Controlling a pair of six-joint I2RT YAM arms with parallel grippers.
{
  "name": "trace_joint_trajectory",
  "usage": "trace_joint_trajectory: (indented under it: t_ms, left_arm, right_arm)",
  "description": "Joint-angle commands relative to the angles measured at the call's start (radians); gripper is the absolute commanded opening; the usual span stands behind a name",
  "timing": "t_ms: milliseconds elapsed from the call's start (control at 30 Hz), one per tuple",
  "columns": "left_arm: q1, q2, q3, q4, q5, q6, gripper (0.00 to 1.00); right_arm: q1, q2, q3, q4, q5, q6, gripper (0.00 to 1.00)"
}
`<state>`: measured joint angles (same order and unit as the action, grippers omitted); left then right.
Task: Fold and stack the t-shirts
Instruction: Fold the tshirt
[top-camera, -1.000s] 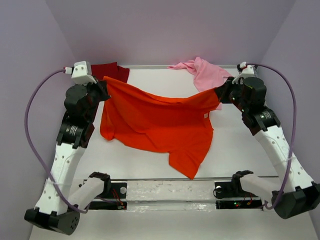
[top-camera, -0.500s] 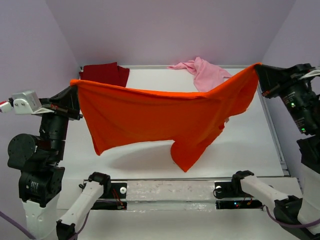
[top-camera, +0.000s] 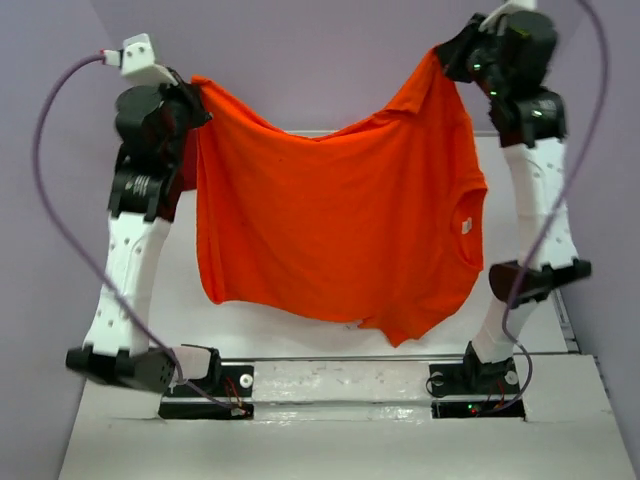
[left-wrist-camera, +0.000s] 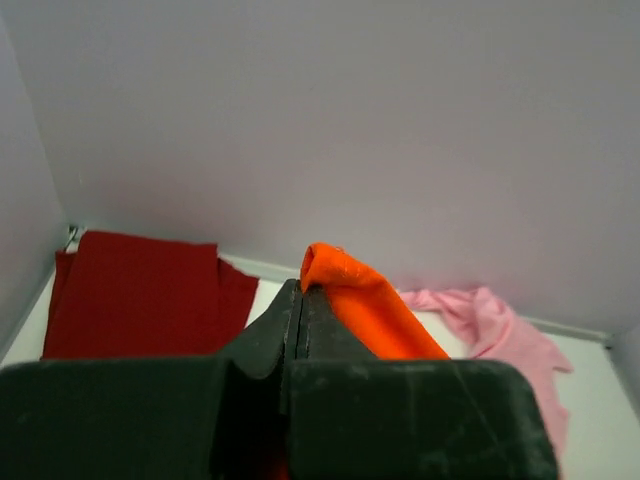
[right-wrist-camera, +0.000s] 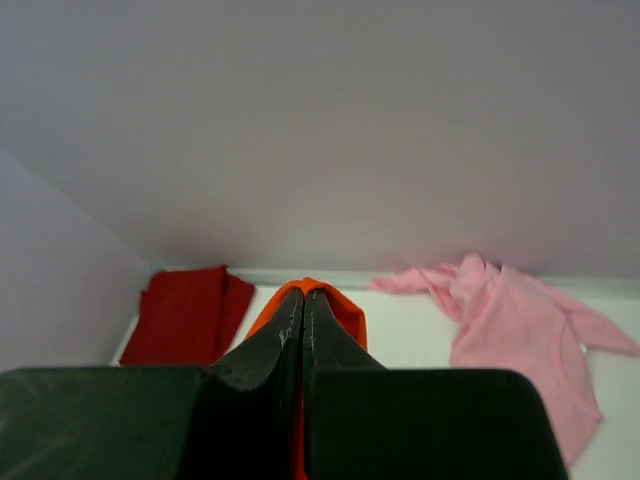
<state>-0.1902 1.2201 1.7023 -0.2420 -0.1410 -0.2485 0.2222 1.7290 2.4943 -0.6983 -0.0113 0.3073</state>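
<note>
3 tees counted: orange tee (top-camera: 340, 230) is held aloft, top corners clamped by left pincer (left-wrist-camera: 298, 300) & right pincer (right-wrist-camera: 303, 300), both fully closed; dark red tee (left-wrist-camera: 140, 295), pink tee (right-wrist-camera: 510, 320) are laid at tabletop (right-wrist-camera: 400, 335) rear.

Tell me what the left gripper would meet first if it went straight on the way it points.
Beyond the orange t-shirt it pinches, the left gripper aims between the dark red t-shirt and the pink t-shirt, so it would probably reach the back wall first; depth is unclear.
</note>
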Motion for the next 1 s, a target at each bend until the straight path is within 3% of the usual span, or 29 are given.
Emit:
trace_joint_trajectory:
  t_ms: [0, 133, 233, 500, 767, 967]
  left_arm:
    - [0.069, 0.211, -0.055, 0.098, 0.017, -0.023, 0.00]
    - [0.107, 0.389, -0.131, 0.213, -0.003, -0.009, 0.00]
    - [0.141, 0.524, -0.167, 0.289, -0.023, 0.009, 0.00]
    - [0.239, 0.783, -0.039, 0.219, 0.070, 0.017, 0.00]
    - [0.253, 0.771, -0.081, 0.263, 0.127, 0.000, 0.00]
    - [0.252, 0.671, -0.220, 0.334, 0.135, -0.014, 0.00]
  right_arm:
    - [-0.049, 0.259, -0.012, -0.018, -0.015, 0.044, 0.00]
    - [-0.058, 0.418, -0.124, 0.086, -0.006, 0.030, 0.00]
    - [-0.067, 0.568, -0.120, 0.106, -0.016, 0.026, 0.00]
    - [-0.076, 0.734, -0.117, 0.129, -0.053, -0.007, 0.00]
    - [-0.076, 0.621, -0.236, 0.146, -0.105, 0.007, 0.00]
    - [-0.076, 0.443, -0.498, 0.212, -0.168, 0.030, 0.00]
